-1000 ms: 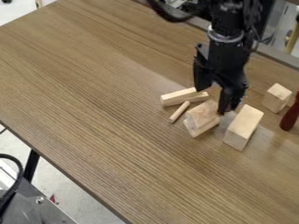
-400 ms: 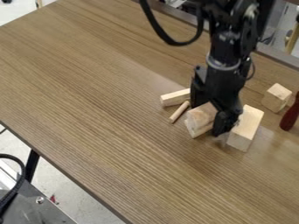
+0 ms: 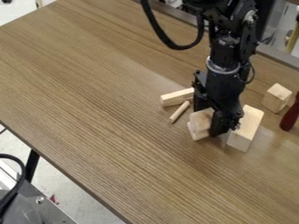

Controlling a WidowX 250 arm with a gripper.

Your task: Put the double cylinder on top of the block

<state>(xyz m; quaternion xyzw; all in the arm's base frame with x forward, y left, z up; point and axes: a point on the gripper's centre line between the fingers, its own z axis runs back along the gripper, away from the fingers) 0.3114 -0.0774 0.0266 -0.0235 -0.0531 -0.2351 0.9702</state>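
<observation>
We see the gripper [image 3: 209,121] low over the table [image 3: 111,118], right up against a pale wooden piece we take for the double cylinder [image 3: 201,121]. We cannot tell how far open the gripper is, or whether it has hold of that piece. Just to the gripper's right in our view lies a long wooden block [image 3: 246,127]. To its left we have a wooden bar [image 3: 176,97] and a thin rod [image 3: 180,112]. Farther right stand a small block [image 3: 276,98] and a dark red object [image 3: 290,116].
</observation>
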